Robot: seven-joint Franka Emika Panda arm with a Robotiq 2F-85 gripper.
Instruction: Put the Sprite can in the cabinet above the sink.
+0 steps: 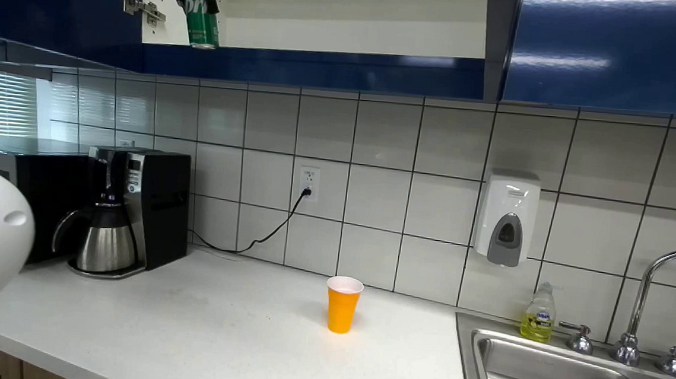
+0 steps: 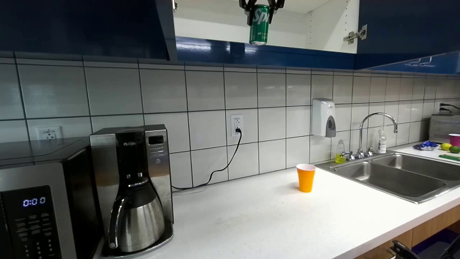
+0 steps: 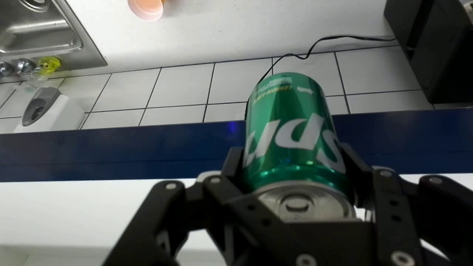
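Pincer [image 2: 260,21] and Sprite can [image 2: 259,35] hang up high, in front of the open cabinet [image 2: 212,21]. Two black fingers [image 3: 233,164] of the pincer hug the green can, one on each side, up near its silver top. The top points up, and the can leans a little. In both exterior views, the bottom of the can shows in front of the blue strip [image 2: 212,52] along the cabinet's low edge. Below is a white counter [image 2: 244,223], and an orange cup [image 2: 306,180] stands on it, mouth up. On the right is the steel sink [image 2: 402,180], with a shiny, bendy tap [image 1: 642,294] at its far edge. A bottle [image 1: 538,319] with yellow stuff inside stands there too, and a white box [image 1: 510,195] with a gray front is fixed to the tiles [image 2: 206,90]. On the left is a coffee maker [image 2: 158,180] with a silver jug [image 2: 142,225]. Beside it, more to the left, sits a microwave [image 2: 68,208], and its clock [image 2: 34,201] says 0:00.
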